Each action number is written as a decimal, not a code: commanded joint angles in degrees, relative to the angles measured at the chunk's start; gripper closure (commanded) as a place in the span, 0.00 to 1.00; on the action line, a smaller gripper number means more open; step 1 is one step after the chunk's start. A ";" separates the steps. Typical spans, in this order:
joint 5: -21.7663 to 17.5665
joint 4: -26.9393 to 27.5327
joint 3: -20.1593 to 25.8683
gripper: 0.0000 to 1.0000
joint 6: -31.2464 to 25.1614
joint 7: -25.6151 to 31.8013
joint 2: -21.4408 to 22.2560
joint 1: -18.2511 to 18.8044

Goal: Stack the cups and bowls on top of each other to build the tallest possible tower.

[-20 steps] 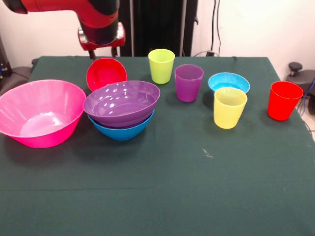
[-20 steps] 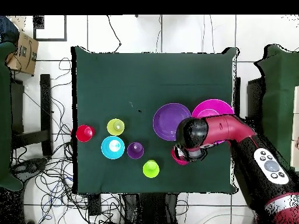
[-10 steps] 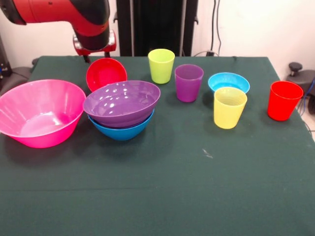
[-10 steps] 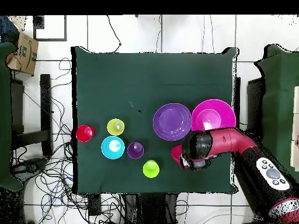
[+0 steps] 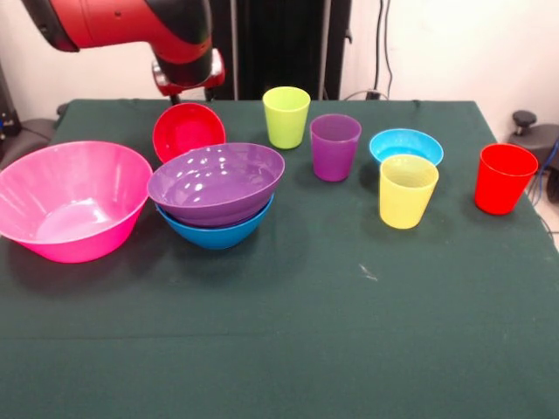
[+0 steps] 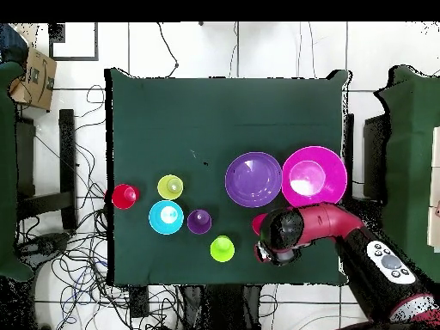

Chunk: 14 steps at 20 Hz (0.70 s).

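Green tablecloth (image 5: 349,332), cable-strewn floor (image 6: 77,258)

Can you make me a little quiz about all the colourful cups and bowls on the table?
1. True or false: the purple bowl sits inside the blue bowl.
2. Which cup stands nearest the light blue bowl? A red, B yellow, C green.
3. Fill in: the biggest bowl is ____.

Key: 1 true. 2 B, the yellow cup stands right in front of it. 3 pink, the pink bowl.
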State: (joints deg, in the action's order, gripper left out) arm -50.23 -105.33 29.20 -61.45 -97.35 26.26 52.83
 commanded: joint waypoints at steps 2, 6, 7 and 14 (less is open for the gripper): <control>-1.72 -2.78 -0.97 0.00 4.60 2.34 -0.38 -3.12; -1.30 -3.40 -1.06 0.00 4.37 2.42 0.54 -2.85; -0.92 -3.67 -0.85 0.00 4.15 2.61 0.97 -2.66; 3.04 -3.38 1.01 0.00 0.96 2.67 3.74 -3.65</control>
State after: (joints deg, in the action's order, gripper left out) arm -48.91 -108.71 28.78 -61.44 -97.35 27.71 52.29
